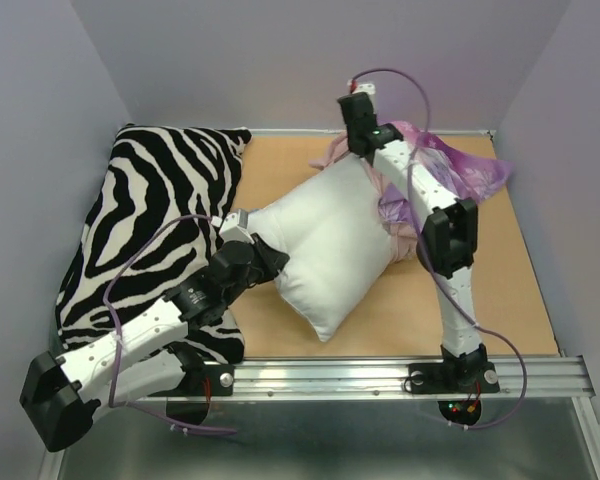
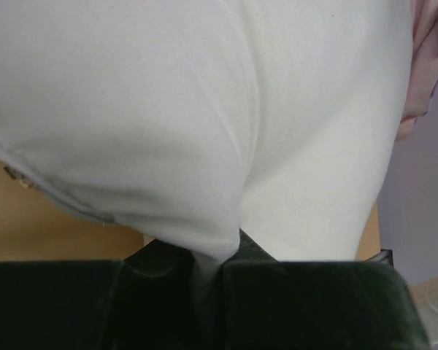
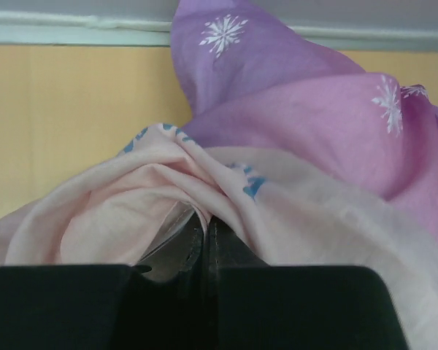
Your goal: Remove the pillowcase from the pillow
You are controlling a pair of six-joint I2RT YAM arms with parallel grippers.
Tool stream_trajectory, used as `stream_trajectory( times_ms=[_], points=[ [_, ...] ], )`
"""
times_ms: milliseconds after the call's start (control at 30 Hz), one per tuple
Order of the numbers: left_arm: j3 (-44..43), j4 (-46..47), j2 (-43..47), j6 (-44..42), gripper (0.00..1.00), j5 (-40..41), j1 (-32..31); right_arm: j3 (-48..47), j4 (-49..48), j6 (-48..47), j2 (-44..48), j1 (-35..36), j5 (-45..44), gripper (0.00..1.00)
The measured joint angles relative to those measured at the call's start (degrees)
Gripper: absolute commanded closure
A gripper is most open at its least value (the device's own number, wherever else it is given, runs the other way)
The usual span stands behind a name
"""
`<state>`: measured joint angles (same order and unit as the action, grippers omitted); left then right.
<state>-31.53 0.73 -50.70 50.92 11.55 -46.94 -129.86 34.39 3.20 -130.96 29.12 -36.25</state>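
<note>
Pull-off step, late stage by the look of it: the pillow [image 1: 325, 240] lies slantwise mid-desk and shows bare white over most of its length. The pillowcase [image 1: 450, 165] is bunched in a pink-purple heap at the pillow's far right end, touching it. Can't tell whether that end is tucked inside the case or just lying against it, since the right arm covers the join. The left claw [image 2: 219, 264] is clenched on the middle of the pillow's left end, with white fabric pinched into a thin fold between the closed jaws, anchoring it. The right claw [image 3: 204, 235] is clamped on the case just beyond the pillow's far edge, jaws nearly together with a pale pink fold of the inside lining gripped between them; the purple snowflake side is humped up behind. Next move, I'd say: the right claw opens and takes a fresh grip, while the left holds its end firm so the pillow doesn't slide along. Risk is thin fabric slipping out of either pinch. A zebra cushion [image 1: 150, 220] sits to the pillow's left, not involved. Bare desk [image 1: 480, 300] shows on the pillow's near right side.
</note>
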Motion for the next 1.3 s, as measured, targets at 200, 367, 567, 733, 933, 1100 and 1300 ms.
stream_trajectory(
  times_ms=[200, 367, 567, 733, 933, 1100, 1300],
  points=[
    [-9.6, -8.7, 1.9, -3.0, 1.00, 2.4, 0.1, 7.4, 3.9, 11.1, 8.4, -14.0, 8.3, 1.00],
    [-15.5, -15.0, 2.1, -6.3, 1.00, 3.1, 2.8, 9.7, 6.0, 16.1, 9.7, -18.6, 14.2, 0.99],
    [-24.3, -21.4, -0.8, -14.3, 1.00, -0.9, 18.3, 14.1, 4.2, 18.7, 10.6, -17.0, 23.5, 0.70],
    [-35.9, -24.3, -10.3, -22.0, 1.00, -3.8, 31.9, 20.7, 0.4, 18.8, 16.2, -13.7, 24.9, 0.24],
    [-43.0, -24.6, -17.2, -26.3, 1.00, -6.7, 41.2, 28.2, -2.6, 18.7, 27.8, -14.6, 26.4, 0.03],
    [-45.4, -24.6, -21.1, -26.6, 1.00, -8.5, 44.4, 33.5, -5.9, 19.6, 37.6, -16.7, 30.1, 0.02],
    [-49.6, -24.5, -25.1, -26.2, 1.00, -11.5, 45.7, 51.0, -10.0, 22.0, 51.4, -18.1, 34.7, 0.04]
  ],
)
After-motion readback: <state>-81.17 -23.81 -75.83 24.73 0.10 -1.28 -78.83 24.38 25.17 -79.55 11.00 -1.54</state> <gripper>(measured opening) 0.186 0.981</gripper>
